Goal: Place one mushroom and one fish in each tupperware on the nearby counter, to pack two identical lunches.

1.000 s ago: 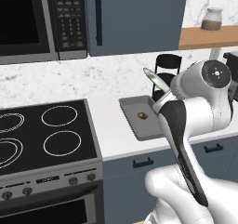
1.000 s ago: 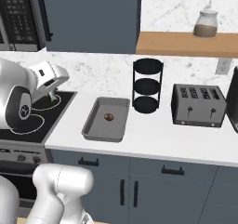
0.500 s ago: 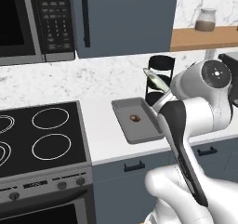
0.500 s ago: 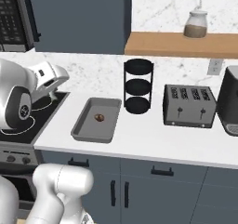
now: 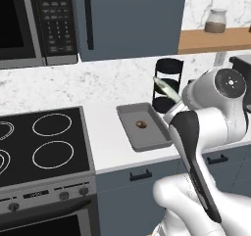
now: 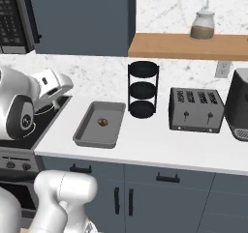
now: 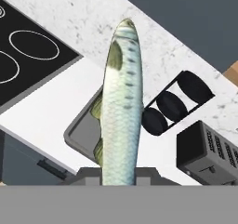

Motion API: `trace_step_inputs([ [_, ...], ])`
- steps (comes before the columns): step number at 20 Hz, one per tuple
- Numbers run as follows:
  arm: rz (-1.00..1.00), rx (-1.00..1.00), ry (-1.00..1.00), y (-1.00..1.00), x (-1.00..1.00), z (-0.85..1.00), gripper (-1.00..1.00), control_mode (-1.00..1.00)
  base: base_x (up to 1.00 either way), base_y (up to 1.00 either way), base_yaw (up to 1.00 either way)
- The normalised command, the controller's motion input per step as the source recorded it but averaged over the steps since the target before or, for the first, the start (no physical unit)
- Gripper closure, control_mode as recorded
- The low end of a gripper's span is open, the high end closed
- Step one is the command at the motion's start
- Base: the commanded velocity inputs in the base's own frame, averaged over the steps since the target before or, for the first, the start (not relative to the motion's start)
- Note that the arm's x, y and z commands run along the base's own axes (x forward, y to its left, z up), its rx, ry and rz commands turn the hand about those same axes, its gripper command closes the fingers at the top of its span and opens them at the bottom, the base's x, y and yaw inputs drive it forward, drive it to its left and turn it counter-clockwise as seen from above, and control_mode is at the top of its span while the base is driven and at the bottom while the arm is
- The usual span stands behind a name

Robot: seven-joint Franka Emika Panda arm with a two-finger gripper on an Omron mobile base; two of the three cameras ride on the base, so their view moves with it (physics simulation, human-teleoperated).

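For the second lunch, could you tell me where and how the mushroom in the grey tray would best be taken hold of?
Probably across its rounded cap, coming straight down from above. The mushroom lies alone on the floor of the shallow grey tray, clear of the raised walls, which would likely block a sideways approach. The gripper is shut on the fish, so that must be set down first.

Marble backsplash point(image 6: 87, 72), slate-blue cabinet point(image 5: 132, 19), wooden shelf point(image 6: 189, 46), possibly oak

Arm bent, raised above counter level; hand point(image 7: 120, 177) clamped w/ 2 fingers on fish point(image 7: 122, 102).
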Motion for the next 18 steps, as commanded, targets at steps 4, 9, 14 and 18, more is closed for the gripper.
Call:
trace_step_inputs([
  [4,0.0,0.0,0.1,-0.08,0.21,-0.58,1.0,-1.0,0.0,0.0,0.0],
  [9,0.01,0.0,0.17,0.0,0.44,-0.93,1.0,-1.0,0.0,0.0,0.0],
  [14,0.08,0.0,0.23,-0.08,0.24,-0.5,1.0,-1.0,0.0,0.0,0.0],
  [18,0.12,0.0,0.14,-0.16,0.33,-0.33,1.0,-1.0,0.0,0.0,0.0],
])
